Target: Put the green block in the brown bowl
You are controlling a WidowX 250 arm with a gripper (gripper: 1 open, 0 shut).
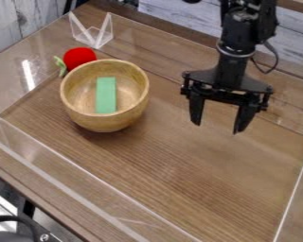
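The green block (106, 94), a thin light green bar, lies flat inside the brown bowl (76, 110), a round wooden bowl at the left of the table. My gripper (222, 125) hangs well to the right of the bowl, pointing straight down above the wooden tabletop. Its two black fingers (197, 111) are spread wide with nothing between them.
A red round toy fruit (77, 58) sits just behind the bowl at the back left. A clear plastic stand (91, 30) is behind it. Low transparent walls (129, 197) rim the table along the front and sides.
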